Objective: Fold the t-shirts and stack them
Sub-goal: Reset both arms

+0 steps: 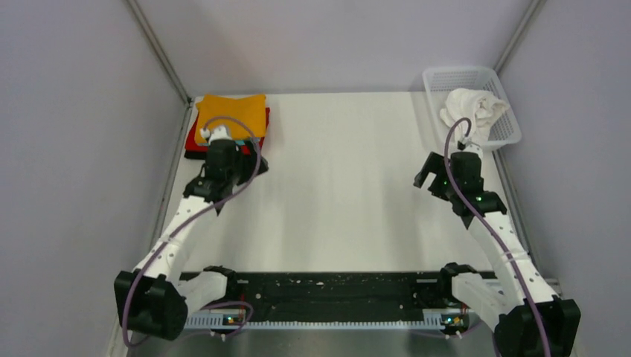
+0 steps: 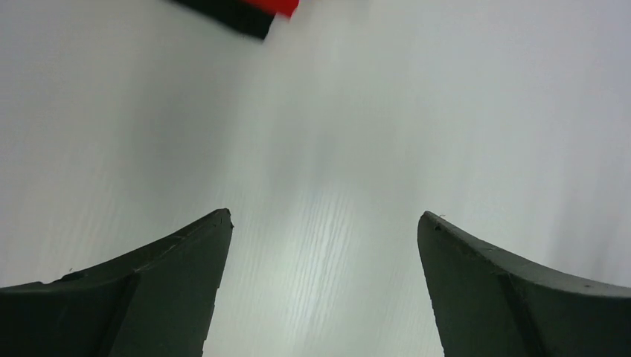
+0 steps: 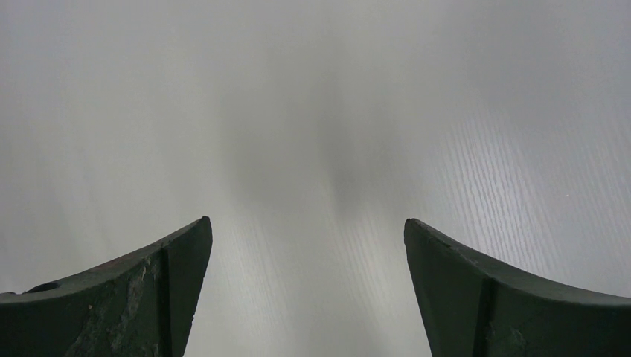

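A folded stack lies at the far left of the table: the orange t-shirt (image 1: 232,111) on top, a sliver of teal (image 1: 239,141), then the red (image 1: 192,137) and black (image 1: 195,154) shirts beneath. My left gripper (image 1: 245,165) is open and empty just in front of the stack, over bare table. In the left wrist view (image 2: 324,219) the red (image 2: 286,6) and black (image 2: 234,15) corner shows at the top. The white t-shirt (image 1: 472,108) lies crumpled in the basket. My right gripper (image 1: 435,178) is open and empty over bare table (image 3: 306,223).
The white mesh basket (image 1: 446,74) stands at the far right corner. Grey walls enclose the table (image 1: 342,171) on three sides. A black rail with the arm bases runs along the near edge.
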